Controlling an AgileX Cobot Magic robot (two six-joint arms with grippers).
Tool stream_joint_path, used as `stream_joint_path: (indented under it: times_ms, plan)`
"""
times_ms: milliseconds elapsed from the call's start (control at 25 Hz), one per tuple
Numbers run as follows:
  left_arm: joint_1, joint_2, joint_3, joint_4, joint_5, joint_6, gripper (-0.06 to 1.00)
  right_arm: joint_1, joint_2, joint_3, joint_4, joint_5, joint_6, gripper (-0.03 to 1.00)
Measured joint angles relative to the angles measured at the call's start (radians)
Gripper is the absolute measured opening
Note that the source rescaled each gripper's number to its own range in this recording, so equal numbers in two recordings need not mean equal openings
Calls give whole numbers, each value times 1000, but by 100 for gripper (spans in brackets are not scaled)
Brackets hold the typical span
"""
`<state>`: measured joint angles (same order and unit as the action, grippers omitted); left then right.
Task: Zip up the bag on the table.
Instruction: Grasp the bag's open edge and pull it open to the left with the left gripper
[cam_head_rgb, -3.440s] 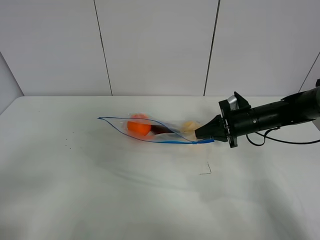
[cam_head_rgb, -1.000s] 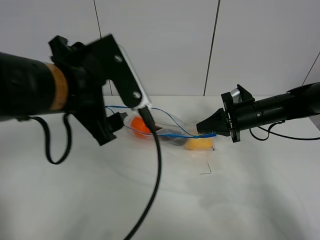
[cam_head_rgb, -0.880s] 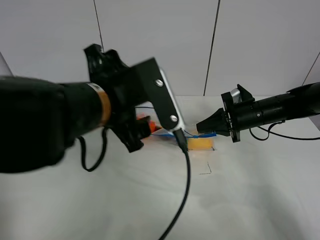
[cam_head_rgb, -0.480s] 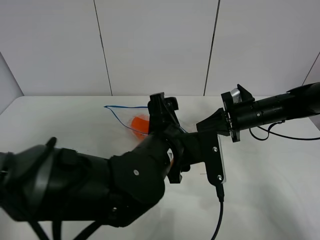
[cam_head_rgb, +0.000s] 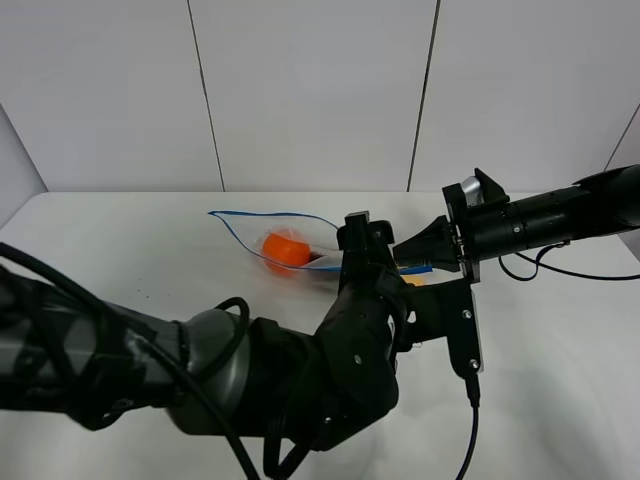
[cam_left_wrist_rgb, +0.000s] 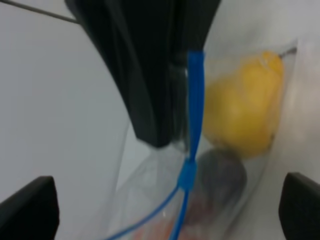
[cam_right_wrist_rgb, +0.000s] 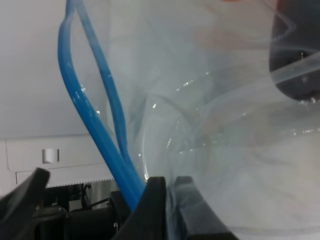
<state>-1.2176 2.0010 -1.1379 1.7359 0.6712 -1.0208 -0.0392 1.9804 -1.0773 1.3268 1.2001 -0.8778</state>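
Your right gripper (cam_head_rgb: 398, 263) is pressed together on the near end of the blue zipper strip (cam_head_rgb: 262, 213), pinning that corner of the bag (cam_head_rgb: 305, 232), which lies on the white table (cam_head_rgb: 120, 260) toward its back middle, with the mouth gaping in a wide loop out to the far corner. Your left gripper (cam_left_wrist_rgb: 165, 207) is spread wide and holds nothing. Its wrist camera looks straight down the strip at the right gripper's dark fingers, with the yellow fruit (cam_left_wrist_rgb: 245, 110) and a dark purple one (cam_left_wrist_rgb: 220, 175) showing through the plastic. So you are in the approach: one end is anchored and the closing hand is not yet on the zipper. Just below the pinch there is a thicker blue spot (cam_left_wrist_rgb: 187, 175) where the two tracks seem to meet; whether it is a slider cannot be told. Next, straddle the strip there, close on it, then draw along it toward the open corner while the right gripper holds firm.
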Motion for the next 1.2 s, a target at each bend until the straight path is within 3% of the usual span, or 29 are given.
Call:
stream_joint_path:
  times_ms: [520, 800, 1080, 1200]
  plan:
    - [0, 19, -16, 0, 12, 22, 36, 0, 0, 0, 0, 0, 0, 0]
    - [0, 19, -16, 1, -3, 58, 26, 0, 0, 0, 5, 0, 0, 0]
    - [5, 19, -16, 1, -10, 63, 23, 0, 0, 0, 5, 0, 0, 0]
    - [5, 19, -16, 1, -10, 64, 16, 0, 0, 0, 6, 0, 0, 0]
